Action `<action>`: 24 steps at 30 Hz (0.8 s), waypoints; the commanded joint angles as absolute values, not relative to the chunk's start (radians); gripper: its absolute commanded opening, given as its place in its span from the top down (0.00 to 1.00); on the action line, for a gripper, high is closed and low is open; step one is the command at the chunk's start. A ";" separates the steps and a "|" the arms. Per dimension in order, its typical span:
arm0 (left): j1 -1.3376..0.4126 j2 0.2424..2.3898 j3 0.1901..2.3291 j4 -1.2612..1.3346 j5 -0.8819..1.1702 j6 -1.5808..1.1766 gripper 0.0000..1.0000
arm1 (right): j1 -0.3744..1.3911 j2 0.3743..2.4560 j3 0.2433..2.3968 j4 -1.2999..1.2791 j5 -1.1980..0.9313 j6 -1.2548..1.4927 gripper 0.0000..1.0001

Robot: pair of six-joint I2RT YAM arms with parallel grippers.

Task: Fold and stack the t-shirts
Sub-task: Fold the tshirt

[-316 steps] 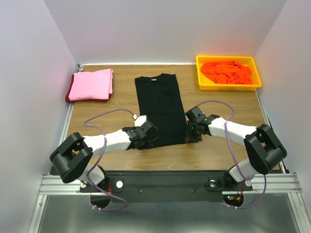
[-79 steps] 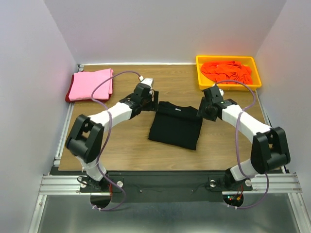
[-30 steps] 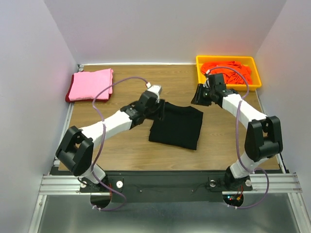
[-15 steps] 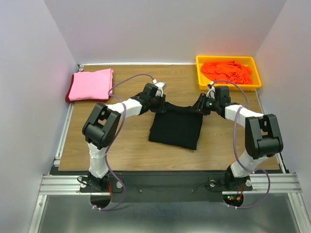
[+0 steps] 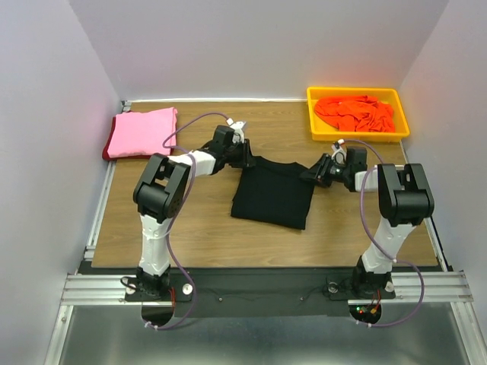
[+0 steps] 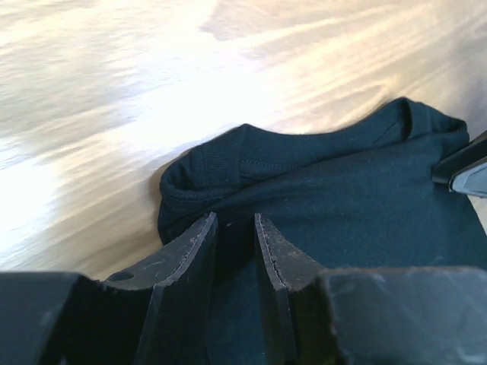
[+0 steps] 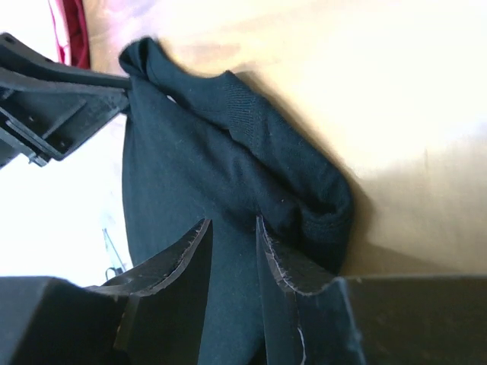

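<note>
The black t-shirt lies folded in the middle of the table. Its far edge is stretched between my two grippers. My left gripper is shut on the far left corner, with black cloth bunched between the jaws. My right gripper is shut on the far right corner, with the rolled hem beside its jaws. A folded pink t-shirt rests on a dark red one at the far left. A bright orange t-shirt lies crumpled in the tray.
The yellow plastic tray stands at the far right corner. White walls close in the table on three sides. Both arms reach low across the wood, with their cables looping above them.
Both grippers have come down onto the black t-shirt's far corners. The left jaws now sit wider on the cloth. The far edge is now drawn taut.
</note>
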State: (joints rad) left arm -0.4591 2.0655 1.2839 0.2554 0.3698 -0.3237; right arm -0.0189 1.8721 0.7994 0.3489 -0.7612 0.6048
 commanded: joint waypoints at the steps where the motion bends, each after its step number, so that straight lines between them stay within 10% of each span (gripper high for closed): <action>1: -0.414 1.981 1.224 0.284 0.310 -0.348 0.59 | -0.021 1.943 0.924 0.309 -0.693 0.543 0.63; 11: -0.425 1.718 1.053 0.478 0.342 -0.376 0.28 | 0.028 1.835 1.092 0.232 -0.778 0.589 0.58; 24: -0.508 1.917 1.132 0.523 0.427 -0.350 0.59 | 0.081 1.940 1.097 0.313 -0.798 0.608 0.58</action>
